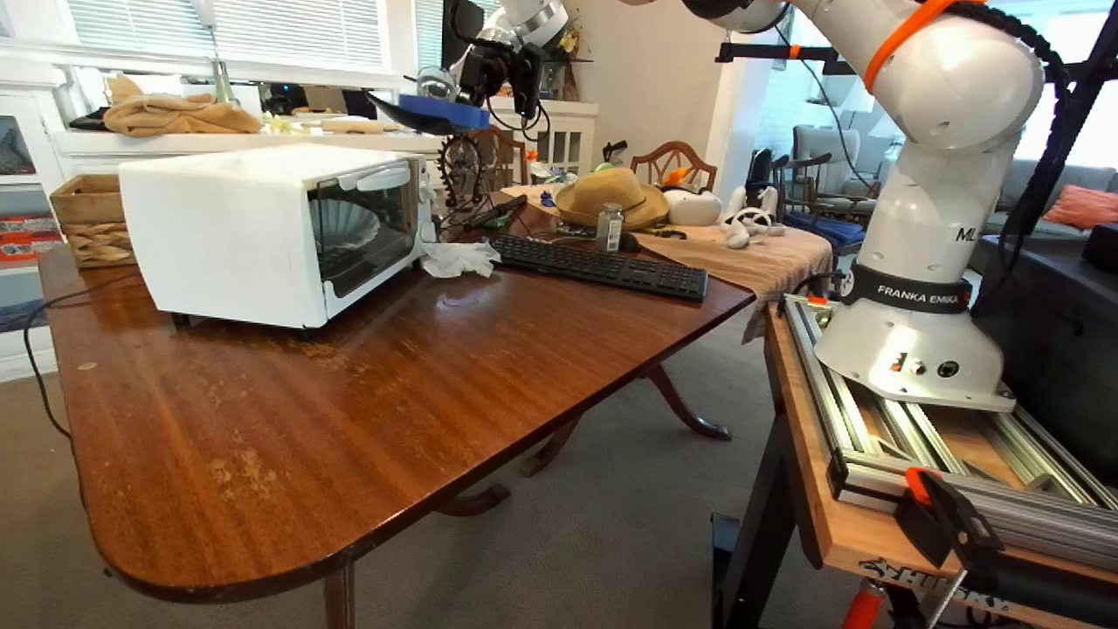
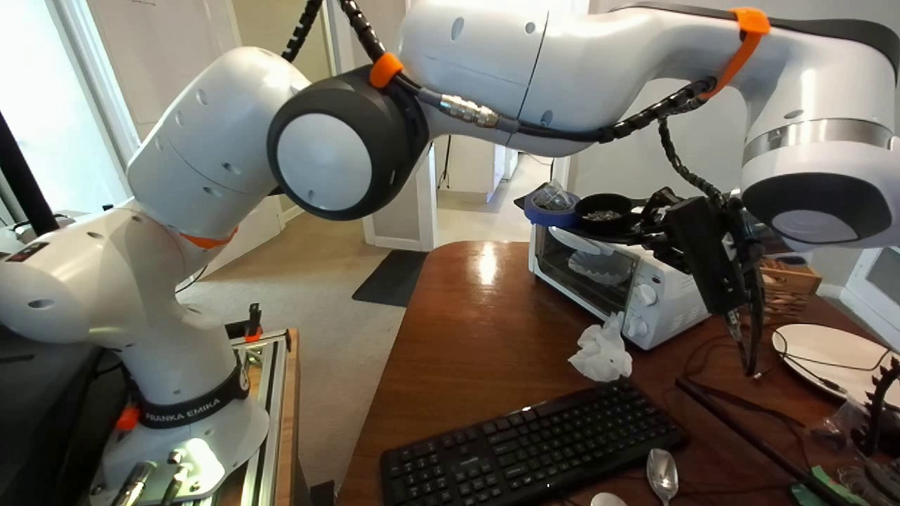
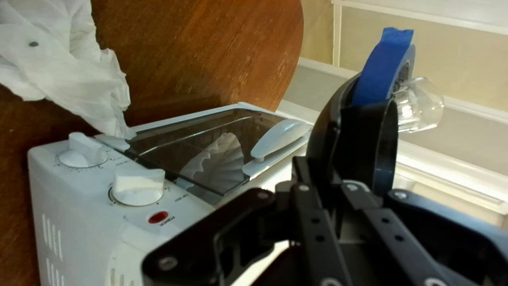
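Observation:
My gripper (image 3: 320, 173) is shut on the edge of a thin black curved tray (image 3: 323, 131), raised in the air. On the tray sits a roll of blue tape (image 3: 377, 71), with a clear glass piece (image 3: 422, 105) at its opening. Nearer the fingers stands a black round cup or ring (image 3: 367, 143); in an exterior view something speckled shows inside the black round piece (image 2: 603, 211). Both exterior views show the gripper (image 2: 643, 223) and tray (image 1: 406, 115) above the level of the white toaster oven (image 1: 227, 227). The tray's gripped edge is partly hidden by the fingers.
The oven stands on a wooden table (image 1: 288, 454), a fluted pale dish (image 3: 222, 163) visible behind its glass door. Crumpled white tissue (image 2: 601, 351), a black keyboard (image 2: 527, 450), a spoon (image 2: 662, 472), a white plate (image 2: 830, 351), loose cables and a woven basket (image 1: 94, 223) lie around it.

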